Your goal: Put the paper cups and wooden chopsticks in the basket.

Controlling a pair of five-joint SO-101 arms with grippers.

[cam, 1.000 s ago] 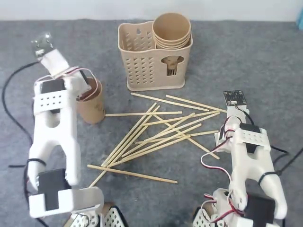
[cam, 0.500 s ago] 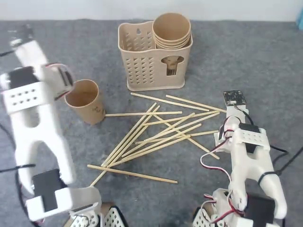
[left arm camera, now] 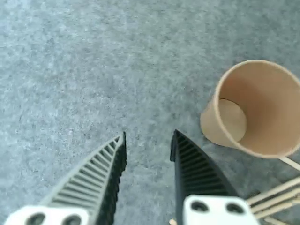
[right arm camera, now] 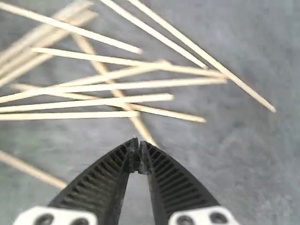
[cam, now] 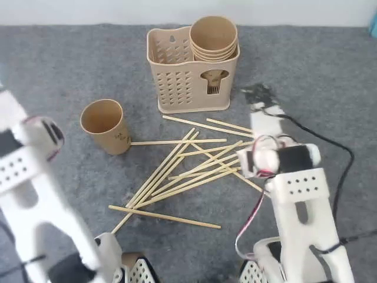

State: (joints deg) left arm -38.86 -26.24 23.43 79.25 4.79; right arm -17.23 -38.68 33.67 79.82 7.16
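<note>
A loose paper cup [cam: 106, 125] stands upright on the grey mat, left of the beige basket [cam: 177, 79]. The basket's right compartment holds a stack of paper cups [cam: 213, 35]. Several wooden chopsticks [cam: 194, 162] lie scattered in front of the basket. In the left wrist view my left gripper [left arm camera: 148, 136] is open and empty above bare mat, a short way from the cup [left arm camera: 253, 117]. My left arm [cam: 26, 171] is at the left edge. My right gripper [right arm camera: 139, 143] is shut and empty, hovering over the chopsticks' [right arm camera: 117, 89] right-hand ends. The right arm [cam: 288, 171] stands right of the pile.
The basket's left compartment [cam: 168, 47] looks empty. A black cable [cam: 336, 147] runs along the mat right of the right arm. Grey mat [cam: 70, 65] covers the whole table, with free room at the back left and far right.
My left arm has swung left, away from the cup, which stays upright where it was. My right arm has moved forward toward the basket, over the chopsticks' right ends.
</note>
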